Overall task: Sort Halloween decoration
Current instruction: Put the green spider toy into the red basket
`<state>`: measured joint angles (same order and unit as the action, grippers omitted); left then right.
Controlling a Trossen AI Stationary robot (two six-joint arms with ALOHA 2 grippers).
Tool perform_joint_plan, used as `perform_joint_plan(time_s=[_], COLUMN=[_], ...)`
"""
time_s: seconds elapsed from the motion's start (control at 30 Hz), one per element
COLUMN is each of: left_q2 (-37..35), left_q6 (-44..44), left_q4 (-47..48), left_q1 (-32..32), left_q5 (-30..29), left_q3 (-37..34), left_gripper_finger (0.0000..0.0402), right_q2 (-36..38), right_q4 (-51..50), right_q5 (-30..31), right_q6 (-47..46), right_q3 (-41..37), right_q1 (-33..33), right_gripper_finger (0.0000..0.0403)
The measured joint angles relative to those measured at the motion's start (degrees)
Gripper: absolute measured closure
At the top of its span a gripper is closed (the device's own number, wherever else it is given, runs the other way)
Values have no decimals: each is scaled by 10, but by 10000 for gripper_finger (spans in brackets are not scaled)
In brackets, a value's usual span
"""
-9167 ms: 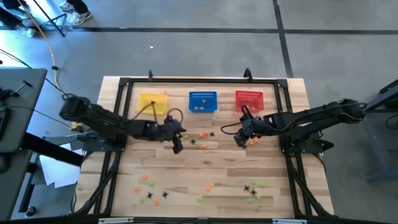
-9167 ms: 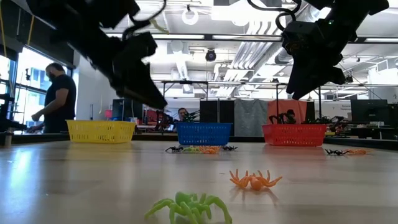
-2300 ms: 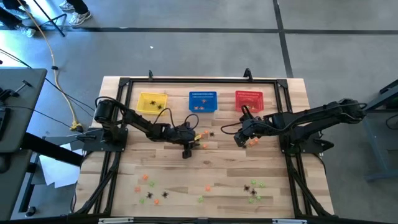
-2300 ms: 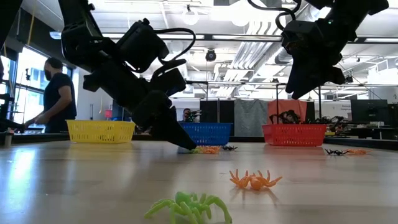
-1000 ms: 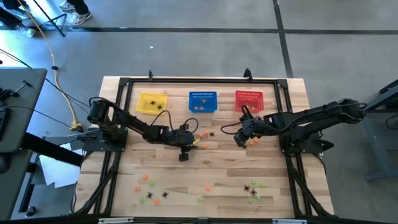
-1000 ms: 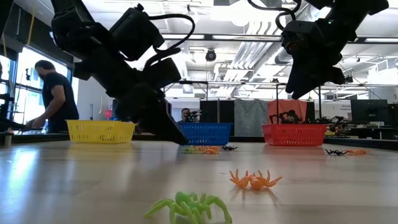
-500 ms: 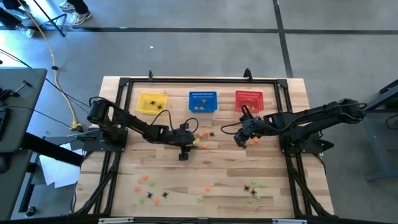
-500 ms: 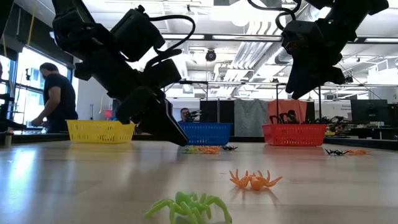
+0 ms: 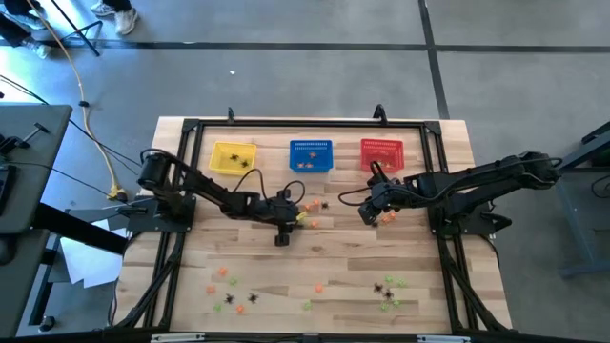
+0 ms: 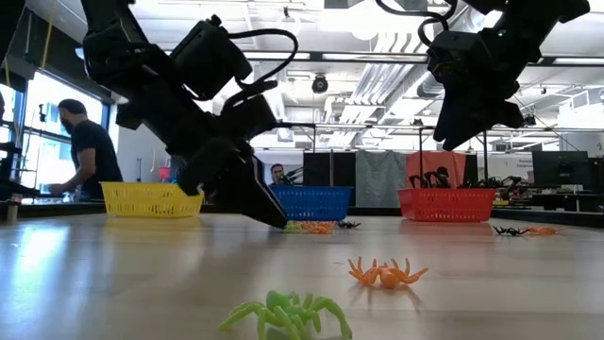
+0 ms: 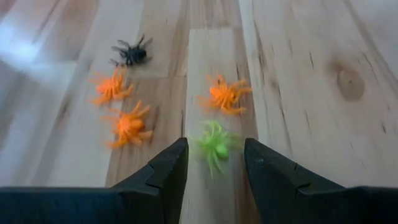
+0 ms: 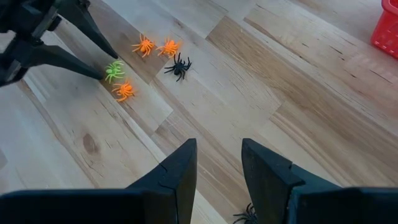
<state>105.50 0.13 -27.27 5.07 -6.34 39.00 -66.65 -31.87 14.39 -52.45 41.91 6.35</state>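
**Left hand spread around a green spider near the blue basket**

The left hand [image 11: 214,163] is down on the tabletop [image 9: 324,262], just in front of the blue basket [image 9: 311,155]. Its fingers [image 11: 165,171] are spread apart, released, with a light green spider [image 11: 214,144] lying on the wood between their tips; neither finger is seen touching it. Beyond the green spider, closer to the blue basket, lie three orange spiders [image 11: 224,96] and one black spider [image 11: 131,54], all loose and close together.

The right hand [image 12: 217,165] hangs above the tabletop to the right of the blue basket, in front of the red basket [image 9: 381,152], fingers parted and holding nothing. An orange trinket [image 9: 389,216] lies just beside it.

The yellow basket [image 9: 233,157] stands to the left of the blue basket and has two black spiders [image 9: 244,164] inside. The blue basket holds a couple of small orange pieces.

Well away from the blue basket, along the near edge of the tabletop, two more scatters of spiders lie: one at the left [image 9: 229,289], one at the right [image 9: 389,289], with a few strays between them. In the low view a green spider [image 10: 286,314] and an orange spider [image 10: 386,274] lie closest to the camera.

A person [image 10: 87,151] stands in the room behind the yellow basket.
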Motion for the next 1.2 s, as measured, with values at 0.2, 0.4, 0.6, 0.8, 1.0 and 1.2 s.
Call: perform_joint_plan(time_s=[0.2, 0.4, 0.6, 0.8, 1.0, 1.2], left_q2=[39, 52, 52, 52, 51, 52], left_q6=[-3, -46, -67, -92, -106, -107], left_q4=[-40, -40, -35, -34, -36, -61], left_q1=[-10, -15, -15, -16, -16, -16], left_q5=[11, 11, 5, 0, -2, -2], left_q3=[10, 17, 17, 16, 16, 14], left_gripper_finger=[254, 257, 306, 389, 399, 401], right_q2=[0, 0, 0, 0, 0, 0], right_q4=[0, 0, 0, 0, 0, 0], right_q5=[0, 0, 0, 0, 0, 0], right_q6=[0, 0, 0, 0, 0, 0], right_q3=[0, 0, 0, 0, 0, 0], right_q1=[0, 0, 0, 0, 0, 0], right_gripper_finger=[279, 279, 279, 279, 279, 279])
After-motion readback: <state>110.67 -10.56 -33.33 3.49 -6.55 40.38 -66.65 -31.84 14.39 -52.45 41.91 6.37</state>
